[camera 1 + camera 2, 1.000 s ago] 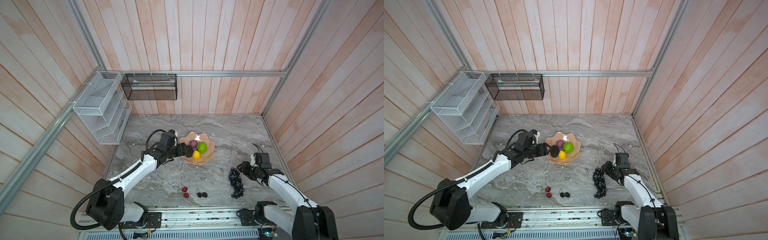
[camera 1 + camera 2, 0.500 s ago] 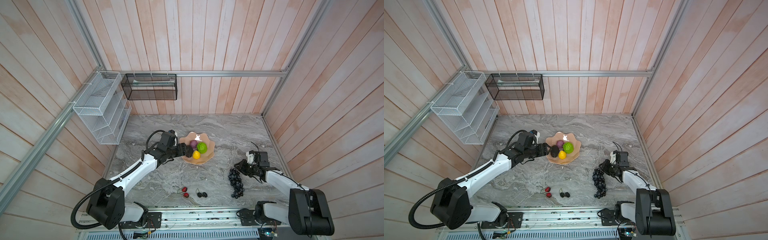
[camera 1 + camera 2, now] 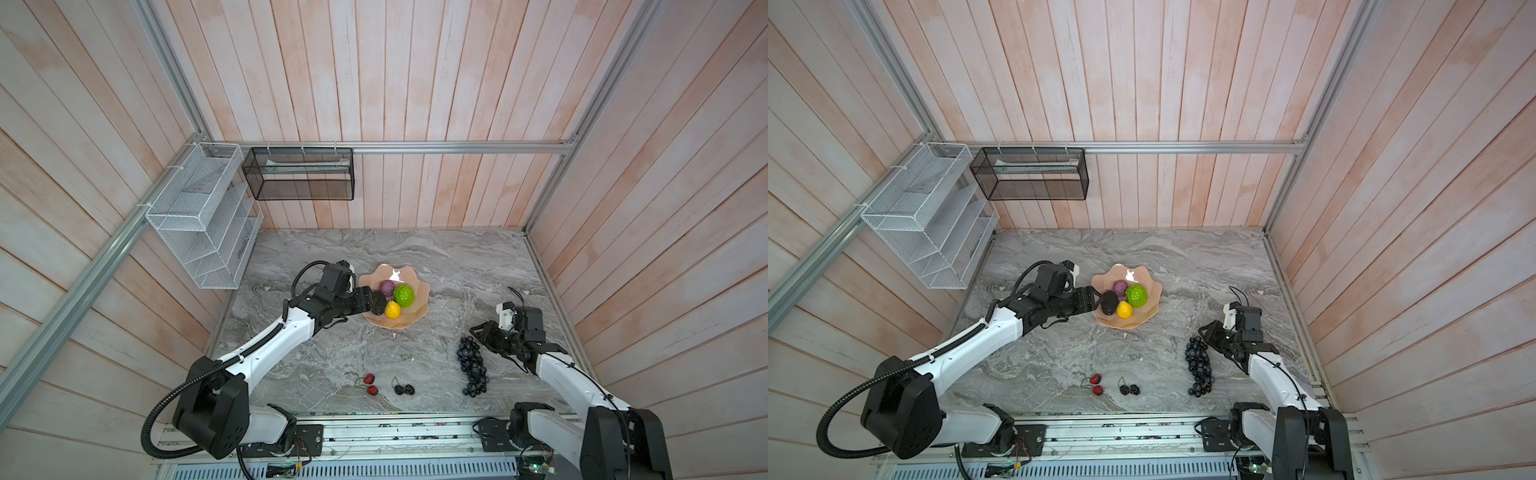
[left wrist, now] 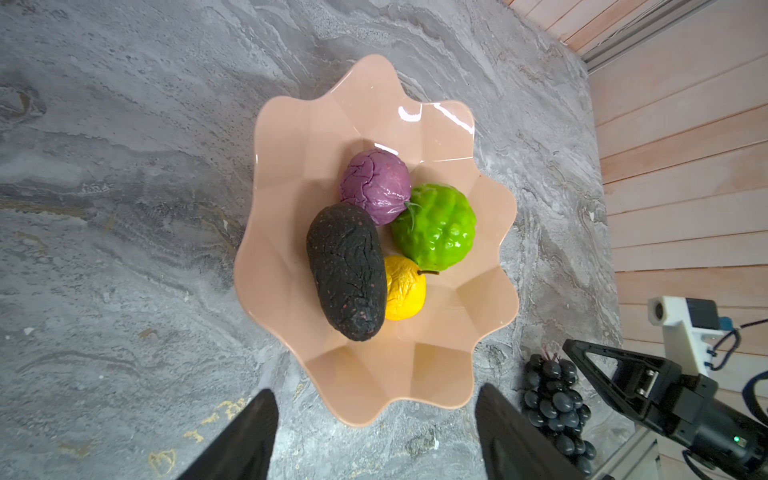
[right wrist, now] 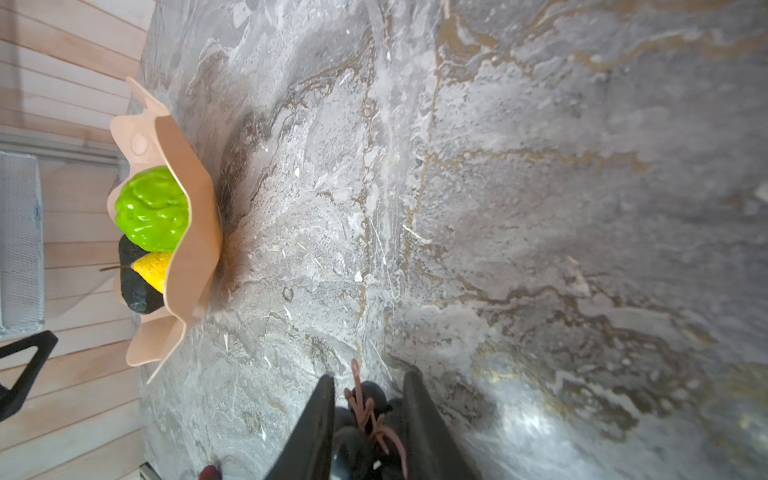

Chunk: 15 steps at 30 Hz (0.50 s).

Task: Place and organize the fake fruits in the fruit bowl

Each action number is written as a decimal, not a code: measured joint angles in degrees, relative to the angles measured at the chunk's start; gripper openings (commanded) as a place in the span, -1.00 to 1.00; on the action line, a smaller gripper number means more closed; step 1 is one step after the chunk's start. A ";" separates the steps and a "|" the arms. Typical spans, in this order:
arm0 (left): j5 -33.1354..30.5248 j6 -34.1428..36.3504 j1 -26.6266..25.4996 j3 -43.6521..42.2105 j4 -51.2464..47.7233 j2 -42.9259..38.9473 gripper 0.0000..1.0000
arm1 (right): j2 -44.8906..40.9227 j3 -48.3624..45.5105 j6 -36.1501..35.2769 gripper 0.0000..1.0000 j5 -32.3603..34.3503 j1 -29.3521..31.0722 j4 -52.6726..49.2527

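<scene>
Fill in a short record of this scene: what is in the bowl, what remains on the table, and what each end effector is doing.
In fruit bowl: avocado, purple fruit, green fruit, yellow fruit
On table: grape bunch, red pair, black berry pair
Left end effector: open, empty, at the bowl's edge
Right end effector: fingers flank the grape bunch's stem end; grip unclear

Right gripper [image 5: 369, 376] now astride grape bunch [image 5: 345, 440]
</scene>
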 measured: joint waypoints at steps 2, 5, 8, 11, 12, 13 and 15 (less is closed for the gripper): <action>0.00 -0.02 -0.11 0.13 0.02 0.00 0.54 | -0.96 -0.96 0.02 -0.40 0.46 -0.50 -0.15; 0.00 -0.02 -0.22 0.13 0.02 0.00 0.55 | -1.18 -2.43 0.02 -0.39 0.68 -1.20 -0.15; 0.00 -0.04 -0.55 0.13 0.00 0.00 0.55 | -0.15 -2.84 -0.02 -0.39 0.57 -1.57 0.07; 0.00 -0.04 -0.76 0.13 0.00 0.00 0.55 | 2.08 -2.84 -0.46 -0.39 -0.39 -1.75 0.92; 0.00 -0.07 -0.83 0.13 0.00 0.00 0.55 | 2.91 -2.84 -0.63 -0.44 -0.94 -1.86 1.27; -0.02 -0.07 -0.87 0.13 0.00 0.00 0.55 | 3.63 -2.84 -0.74 -0.49 -1.53 -1.90 1.66; 0.00 -0.07 -0.87 0.13 -0.02 0.00 0.55 | 4.31 -2.84 -0.90 -0.55 -2.51 -1.97 2.36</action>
